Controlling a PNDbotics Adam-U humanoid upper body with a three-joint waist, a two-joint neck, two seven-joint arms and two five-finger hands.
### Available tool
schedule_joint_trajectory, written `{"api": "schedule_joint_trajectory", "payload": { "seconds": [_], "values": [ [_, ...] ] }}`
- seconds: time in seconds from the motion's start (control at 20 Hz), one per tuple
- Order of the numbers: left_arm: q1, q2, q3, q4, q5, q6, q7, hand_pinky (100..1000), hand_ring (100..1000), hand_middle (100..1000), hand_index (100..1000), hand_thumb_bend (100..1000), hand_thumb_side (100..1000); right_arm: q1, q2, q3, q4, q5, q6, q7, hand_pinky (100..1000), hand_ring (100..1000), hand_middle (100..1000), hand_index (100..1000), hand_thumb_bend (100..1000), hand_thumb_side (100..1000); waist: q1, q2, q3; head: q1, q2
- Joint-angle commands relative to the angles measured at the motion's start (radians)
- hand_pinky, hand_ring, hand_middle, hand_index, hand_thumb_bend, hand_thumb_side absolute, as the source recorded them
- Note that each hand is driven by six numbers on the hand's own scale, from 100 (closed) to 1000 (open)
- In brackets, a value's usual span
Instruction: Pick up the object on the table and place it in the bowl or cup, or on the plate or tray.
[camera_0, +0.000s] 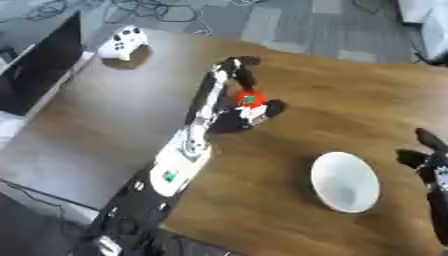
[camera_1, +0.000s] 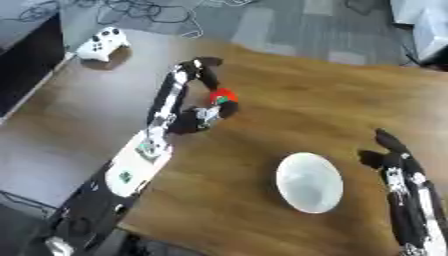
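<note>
While the small red object (camera_0: 249, 97) lies on the bench beneath the open left hand (camera_0: 234, 80), no transfer to the bowl has begun; status as judged: grasp stage, placement outstanding.

Item, task's thing: small red object with a green patch and a pale lower part (kind not identifiable), on the wooden bench (camera_0: 332, 90) near its middle; not yet lifted.

Item, left hand: reaches in from the lower left on a long black and white arm; fingers bent over the far side of the red object, thumb over the near side, not yet closed round it.

Item, receptacle: white bowl (camera_0: 346, 181), nothing inside it, well apart from the red object, toward the near right of the bench.

Item, right hand (camera_1: 394, 155): idle at the right edge near the bowl, fingers straight and pointing up, holding nothing.

Item, incidental: white game controller (camera_0: 123, 42) at the far left of the bench; dark monitor (camera_0: 39, 65) at the left edge.

Remaining, as judged: grasp, lift, carry toward the near right over the bowl, release.
</note>
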Motion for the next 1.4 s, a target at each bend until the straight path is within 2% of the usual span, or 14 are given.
{"api": "schedule_joint_trajectory", "payload": {
  "seconds": [0.05, 0.15, 0.2, 0.25, 0.3, 0.45, 0.5, 0.65, 0.95, 1.0, 1.1, 1.25, 1.3, 1.4],
  "values": [
    [-0.050, 0.029, 0.007, -0.012, -0.069, 0.011, -0.037, 1000, 516, 467, 777, 844, 728, -0.007, -0.014, 0.003, -0.014, 0.002, -0.002, 0.006, 780, 737, 927, 855, 100, 734, 0.000, -0.005, -0.006, 0.019, -0.004],
    [-0.079, 0.022, 0.005, 0.015, -0.065, -0.005, -0.019, 1000, 551, 487, 783, 933, 734, -0.009, -0.014, 0.006, -0.014, 0.003, -0.003, 0.010, 780, 738, 927, 854, 100, 733, -0.003, -0.002, -0.011, 0.027, -0.008],
    [-0.093, 0.019, 0.004, 0.034, -0.064, -0.018, -0.007, 1000, 562, 494, 790, 957, 764, -0.010, -0.014, 0.007, -0.014, 0.003, -0.003, 0.011, 780, 738, 927, 854, 100, 734, -0.005, -0.001, -0.015, 0.031, -0.011],
    [-0.106, 0.017, 0.002, 0.055, -0.066, -0.034, 0.004, 1000, 553, 488, 785, 941, 755, -0.011, -0.014, 0.008, -0.015, 0.003, -0.004, 0.013, 780, 738, 927, 854, 100, 731, -0.006, 0.000, -0.018, 0.034, -0.014],
    [-0.119, 0.015, 0.000, 0.075, -0.072, -0.050, 0.012, 1000, 569, 503, 796, 980, 786, -0.011, -0.013, 0.009, -0.016, 0.003, -0.004, 0.014, 780, 738, 926, 853, 100, 730, -0.008, 0.002, -0.022, 0.038, -0.017],
    [-0.156, 0.011, -0.003, 0.128, -0.104, -0.101, 0.020, 994, 578, 513, 801, 968, 818, -0.012, -0.011, 0.010, -0.017, 0.003, -0.005, 0.017, 780, 738, 926, 852, 100, 731, -0.013, 0.007, -0.030, 0.047, -0.022],
    [-0.164, 0.009, -0.003, 0.143, -0.112, -0.116, 0.023, 991, 597, 524, 810, 947, 856, -0.012, -0.011, 0.010, -0.018, 0.003, -0.005, 0.017, 780, 738, 926, 852, 100, 732, -0.014, 0.008, -0.032, 0.049, -0.023],
    [-0.189, 0.006, -0.002, 0.183, -0.145, -0.152, 0.022, 993, 637, 552, 823, 946, 871, -0.012, -0.010, 0.011, -0.020, 0.002, -0.005, 0.019, 780, 738, 926, 851, 100, 733, -0.018, 0.012, -0.037, 0.056, -0.024],
    [-0.199, -0.008, 0.006, 0.260, -0.163, -0.171, 0.026, 1000, 606, 528, 816, 960, 871, -0.009, -0.009, 0.010, -0.024, -0.004, -0.002, 0.021, 780, 738, 925, 850, 100, 737, -0.023, 0.016, -0.043, 0.066, -0.029],
    [-0.197, -0.006, 0.006, 0.269, -0.161, -0.177, 0.025, 1000, 562, 498, 798, 959, 864, -0.009, -0.009, 0.010, -0.024, -0.006, -0.001, 0.021, 779, 738, 925, 849, 100, 744, -0.024, 0.016, -0.043, 0.067, -0.030],
    [-0.191, -0.001, 0.006, 0.284, -0.159, -0.187, 0.020, 1000, 534, 485, 790, 974, 874, -0.007, -0.009, 0.009, -0.025, -0.011, 0.001, 0.020, 779, 738, 925, 849, 100, 742, -0.027, 0.017, -0.043, 0.066, -0.031],
    [-0.182, 0.009, 0.011, 0.300, -0.165, -0.193, 0.016, 1000, 520, 472, 783, 978, 871, -0.005, -0.009, 0.007, -0.027, -0.015, 0.002, 0.020, 779, 739, 926, 849, 100, 742, -0.030, 0.017, -0.042, 0.063, -0.032],
    [-0.180, 0.012, 0.013, 0.303, -0.168, -0.192, 0.017, 1000, 519, 470, 782, 955, 864, -0.005, -0.009, 0.007, -0.027, -0.015, 0.002, 0.020, 779, 739, 926, 849, 100, 741, -0.031, 0.017, -0.042, 0.062, -0.032],
    [-0.172, 0.021, 0.019, 0.311, -0.173, -0.189, 0.021, 1000, 517, 467, 781, 980, 868, -0.003, -0.009, 0.005, -0.027, -0.015, 0.002, 0.020, 779, 739, 926, 849, 100, 742, -0.034, 0.018, -0.040, 0.059, -0.034]
  ]
}}
